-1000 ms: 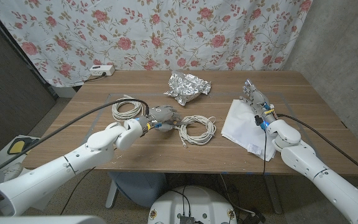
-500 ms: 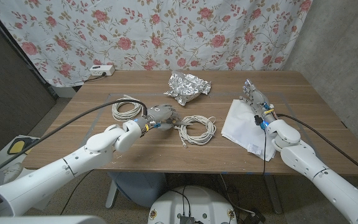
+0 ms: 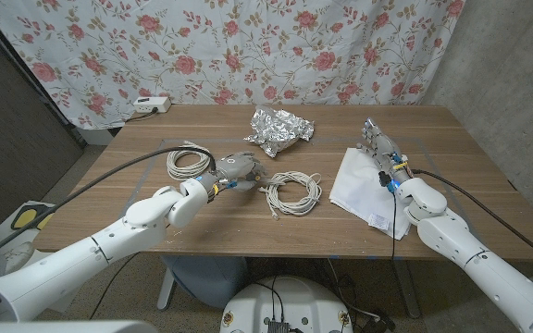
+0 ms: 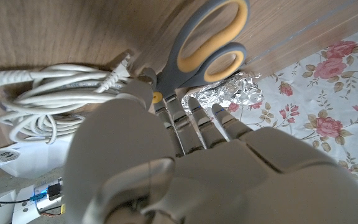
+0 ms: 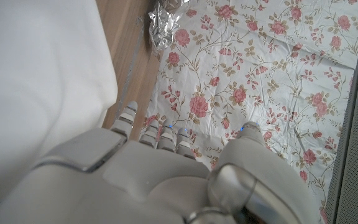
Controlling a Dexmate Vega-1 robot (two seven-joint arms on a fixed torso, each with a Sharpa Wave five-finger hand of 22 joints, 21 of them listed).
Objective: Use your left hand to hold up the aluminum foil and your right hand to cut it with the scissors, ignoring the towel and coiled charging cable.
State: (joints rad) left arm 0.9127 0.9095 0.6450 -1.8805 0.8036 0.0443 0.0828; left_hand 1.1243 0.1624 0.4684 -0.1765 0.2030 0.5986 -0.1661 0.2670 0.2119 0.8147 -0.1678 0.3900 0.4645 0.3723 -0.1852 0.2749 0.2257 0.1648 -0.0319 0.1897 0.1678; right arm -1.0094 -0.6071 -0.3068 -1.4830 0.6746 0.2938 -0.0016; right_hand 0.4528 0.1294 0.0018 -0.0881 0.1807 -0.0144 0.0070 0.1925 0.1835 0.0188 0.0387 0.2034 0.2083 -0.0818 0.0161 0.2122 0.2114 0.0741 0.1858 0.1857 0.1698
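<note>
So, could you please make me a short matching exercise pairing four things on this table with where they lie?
Things:
1. foil
2. scissors
3. towel
4. power strip

Places:
A. under the right hand
B. far left corner of the table
C. at the left hand's fingers
D. far middle of the table, by the curtain

Pairs: 1-D, 2-C, 3-A, 4-B
</note>
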